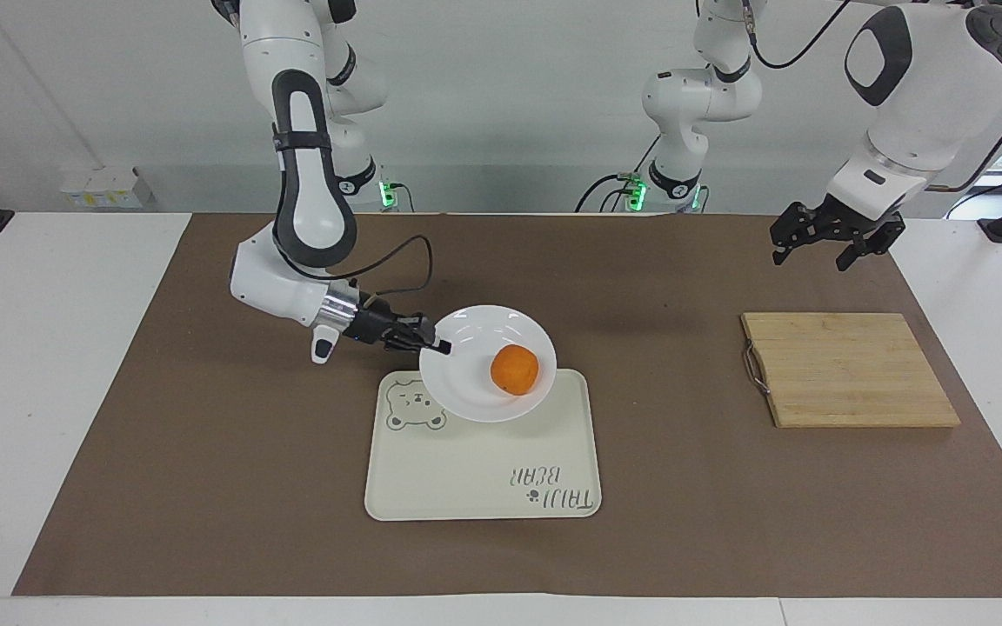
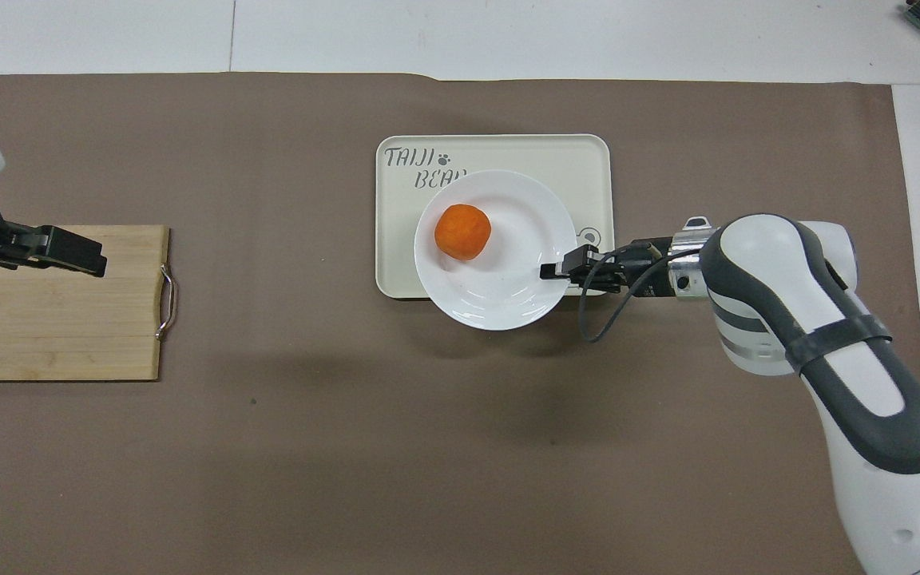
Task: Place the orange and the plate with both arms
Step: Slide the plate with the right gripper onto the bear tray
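The right gripper [image 1: 442,345] is clenched on the rim of the plate [image 1: 475,382], its fingertips pinching the edge at the centre-left of the facing view and just right of centre in the overhead view [image 2: 553,271]. The plate [image 2: 508,279] is held up in the air over the tray [image 1: 466,461], covering the upper part of the tray in the facing view and the lower middle of it in the overhead view. The orange [image 1: 515,369] sits on the plate, off centre, away from the pinched edge; in the overhead view the orange [image 2: 462,231] lies toward the plate's upper left. The tray [image 2: 500,152] is cream and rectangular, at the middle of the frame; a bear drawing shows at its upper left corner in the facing view, partly covered by the plate, and the words "TAIJI BEAR" with a small paw mark read upside down at its lower right, upright at its upper left in the overhead view. At the upper right of the facing view the left gripper [image 1: 834,245] waits with its fingers spread and nothing between them, hanging over the brown mat [image 1: 205,487] near a wooden cutting board [image 1: 849,369] with a metal handle; in the overhead view the left gripper [image 2: 85,257] shows at the left edge over the cutting board [image 2: 53,335].
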Controlling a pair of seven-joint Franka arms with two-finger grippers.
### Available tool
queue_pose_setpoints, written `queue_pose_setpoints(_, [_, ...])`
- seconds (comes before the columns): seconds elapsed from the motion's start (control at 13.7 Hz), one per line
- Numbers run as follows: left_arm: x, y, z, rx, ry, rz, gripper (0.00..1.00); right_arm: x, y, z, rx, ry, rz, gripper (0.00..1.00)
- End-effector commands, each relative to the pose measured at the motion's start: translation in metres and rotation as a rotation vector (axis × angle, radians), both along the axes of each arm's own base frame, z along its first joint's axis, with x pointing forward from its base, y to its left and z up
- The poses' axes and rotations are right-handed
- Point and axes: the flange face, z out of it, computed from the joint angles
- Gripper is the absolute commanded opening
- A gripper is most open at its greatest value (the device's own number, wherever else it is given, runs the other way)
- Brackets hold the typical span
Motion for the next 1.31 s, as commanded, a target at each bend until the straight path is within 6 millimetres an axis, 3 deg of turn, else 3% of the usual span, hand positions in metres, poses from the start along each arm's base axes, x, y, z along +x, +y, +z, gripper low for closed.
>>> queue_pose_setpoints(0.0, [0.001, 0.003, 0.002, 0.018, 0.006, -0.009, 1.00, 0.041, 0.009, -0.008, 0.013, -0.011, -0.040, 0.00])
queue_pose_setpoints(0.36, [0.001, 0.004, 0.002, 0.018, 0.006, -0.007, 1.00, 0.074, 0.003, -0.033, -0.024, -0.027, -0.066, 0.00])
queue_pose_setpoints(1.09, [0.001, 0.003, 0.002, 0.018, 0.006, -0.009, 1.00, 0.055, 0.015, -0.071, -0.091, 0.007, -0.078, 0.00])
queue_pose_setpoints(1.24, [0.001, 0.004, 0.002, 0.018, 0.006, -0.007, 1.00, 0.054, 0.015, -0.072, -0.092, 0.013, -0.081, 0.39])
